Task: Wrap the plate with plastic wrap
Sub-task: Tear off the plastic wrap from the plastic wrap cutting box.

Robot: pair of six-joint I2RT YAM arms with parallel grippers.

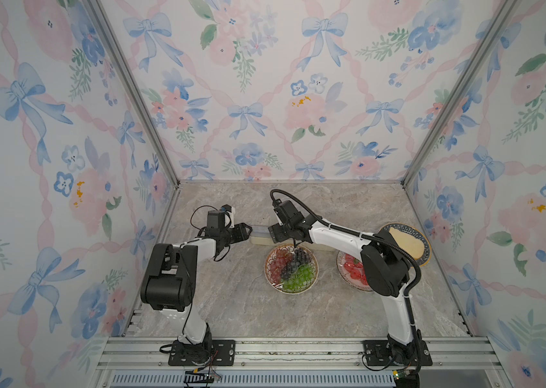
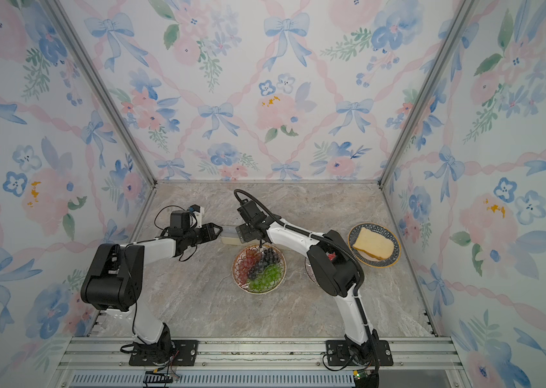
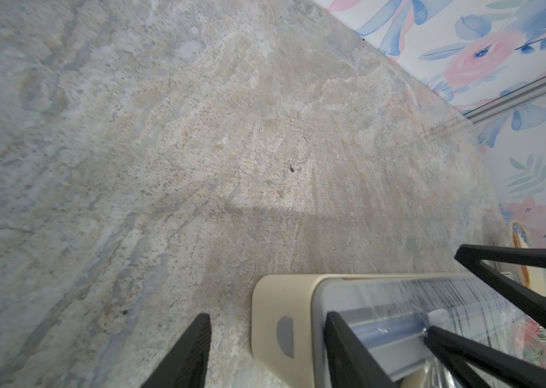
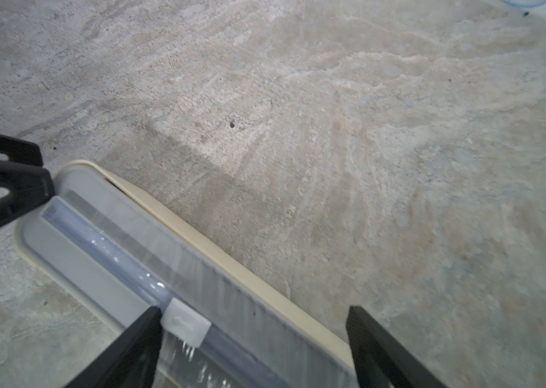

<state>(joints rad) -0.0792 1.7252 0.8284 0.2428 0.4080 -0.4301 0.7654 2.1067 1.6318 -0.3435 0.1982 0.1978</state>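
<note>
Reading both top views first: the cream dispenser box (image 1: 259, 239) lies on the marble table (image 1: 231, 309) just behind the plate of grapes (image 1: 267, 265). The left gripper (image 1: 248, 231) is at its outer end and the right gripper (image 1: 274, 235) is over it nearer the middle. The strawberry plate (image 1: 342, 265) and the bread plate (image 2: 351, 242) sit off to the right, out of play. Left wrist view: left jaws apart, one finger (image 3: 340, 342) seemingly resting on the grey top, the other (image 3: 191, 349) clear of the cream end with bare table between, so bracing, not clamping. The plastic wrap (image 3: 439, 297) runs streaked across the lid toward the grapes. Right wrist view: right jaws wide, straddling the box, one finger (image 4: 137, 342) touching the white slider (image 4: 185, 323). We judge the step to be the cut. To do it well we would press the box down firmly on the left and push the slider in one even pass along its track. We would stay level so the finger doesn't ride off it, and leave the film taut, not tugged off the plate.
</note>
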